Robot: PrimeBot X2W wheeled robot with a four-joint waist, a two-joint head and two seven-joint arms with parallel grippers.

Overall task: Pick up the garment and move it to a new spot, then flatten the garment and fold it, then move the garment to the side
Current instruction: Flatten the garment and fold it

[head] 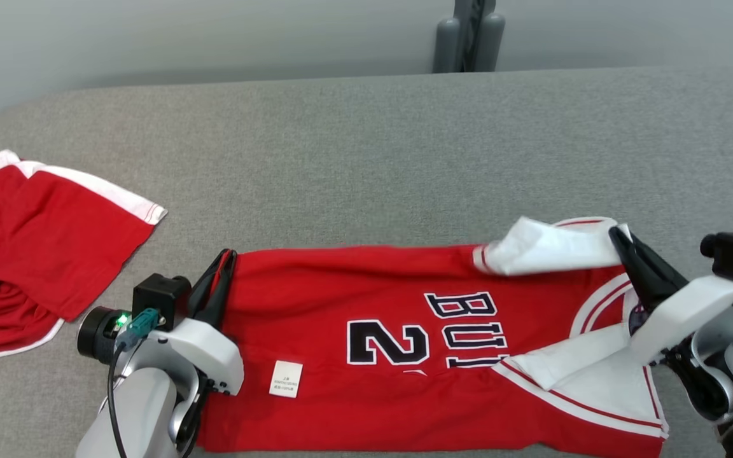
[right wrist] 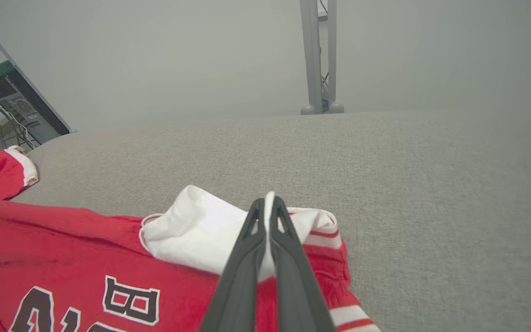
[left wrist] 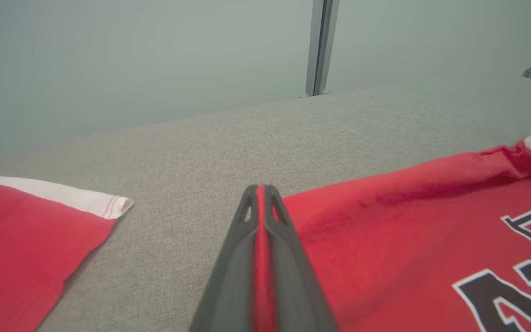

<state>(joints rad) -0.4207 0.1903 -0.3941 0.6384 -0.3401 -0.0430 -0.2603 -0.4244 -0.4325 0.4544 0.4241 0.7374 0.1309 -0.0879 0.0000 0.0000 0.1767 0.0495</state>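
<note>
A red basketball jersey [head: 366, 299] with dark lettering and white trim lies spread sideways on the grey surface, its hem at the left and its shoulders at the right. My left gripper [head: 230, 254] is shut on the hem's far corner; red cloth shows between its fingers [left wrist: 260, 240]. My right gripper [head: 618, 236] is shut on the white shoulder strap [head: 551, 248], which is folded back over the red front. In the right wrist view, white cloth [right wrist: 201, 230] sits pinched between the closed fingers [right wrist: 247, 258]. A white care label [head: 286, 379] lies on the jersey's near part.
A second red garment with white trim [head: 29, 248] lies crumpled at the left side of the grey surface [head: 366, 159]. A grey post [head: 468, 35] rises behind the far edge. Shelving with cables [right wrist: 2, 106] stands off to one side.
</note>
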